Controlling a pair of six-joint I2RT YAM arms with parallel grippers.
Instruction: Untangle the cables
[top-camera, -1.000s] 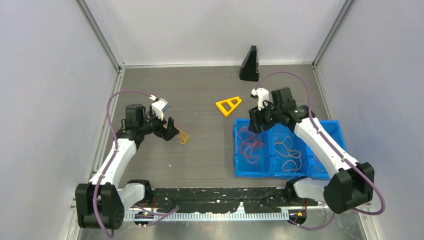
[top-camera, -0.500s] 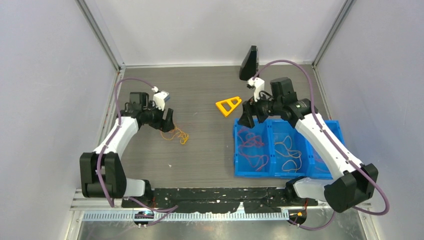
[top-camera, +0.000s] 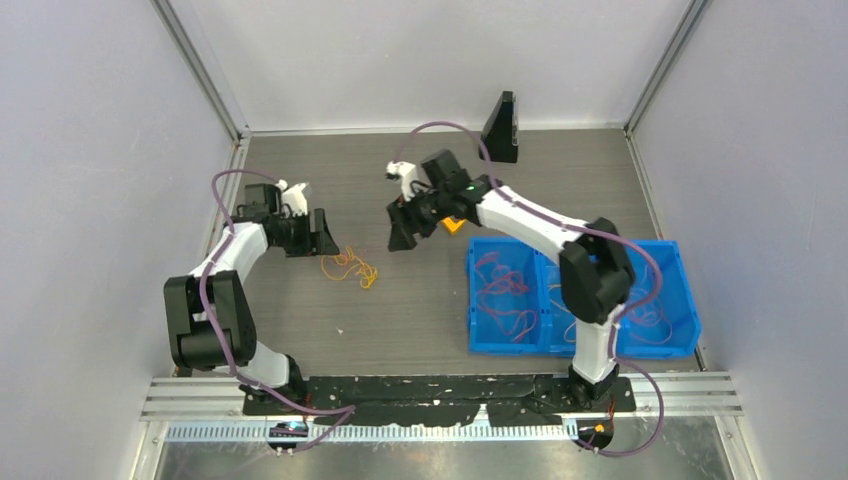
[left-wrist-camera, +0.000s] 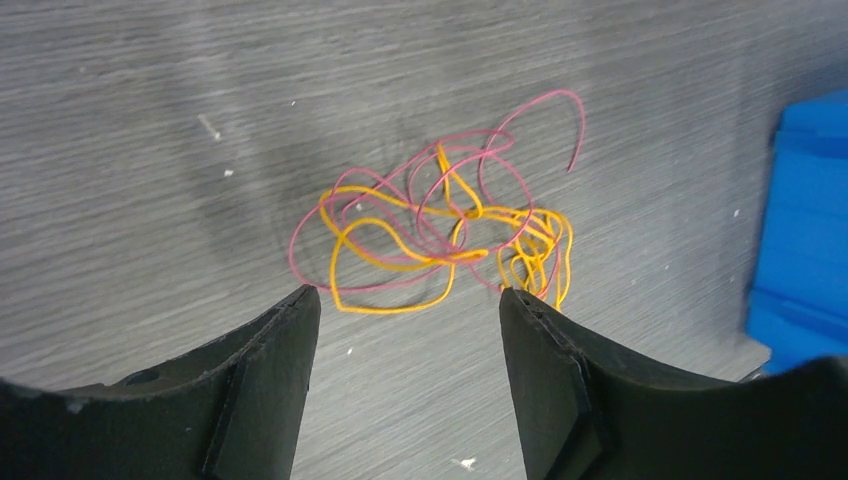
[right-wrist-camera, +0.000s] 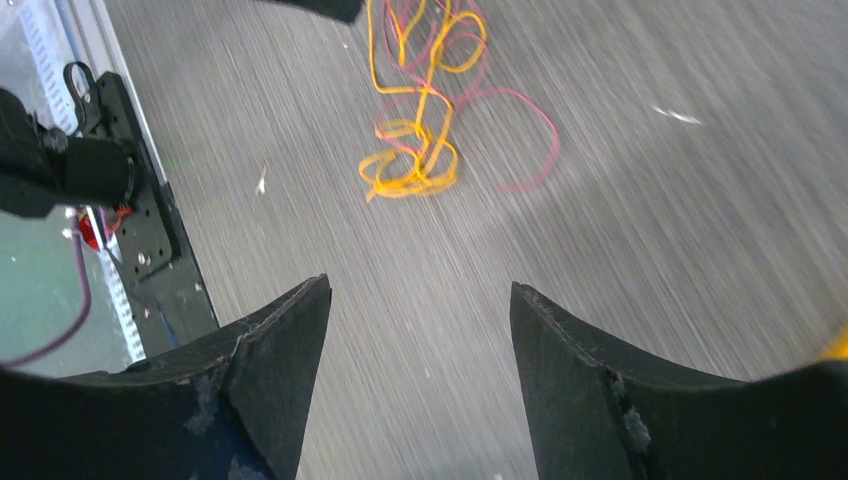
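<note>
**Both grippers open at the knot, nothing in hand**

The tangle is lying on the bare table, well to the left of the blue bin. It's orange and red strands knotted together, with one free red tail sticking out on the bin side.

I'm holding my left gripper just beside the knot, on the side away from the bin. Its jaws are spread wide and gripping nothing. The wrist view is framing the whole knot between the fingers; I can't tell the height above the table.

I'm holding my right gripper between the knot and the bin. It's also wide open and empty, and it's pointing at the knot from the bin side.

My read is that I'm bracketing the knot from opposite sides, so each gripper can take a different strand and pull outward.

The bin is already holding loose red strands in its left compartment, so I'm judging this knot as the work left. My right arm is hiding part of the other compartments.

The next move is calling for one colour per gripper. The strands are thin and lying flat, so I'm expecting to need a low pinch. The risk is catching both colours and tightening the knot. The red tail is looking like the cleanest pick.
</note>
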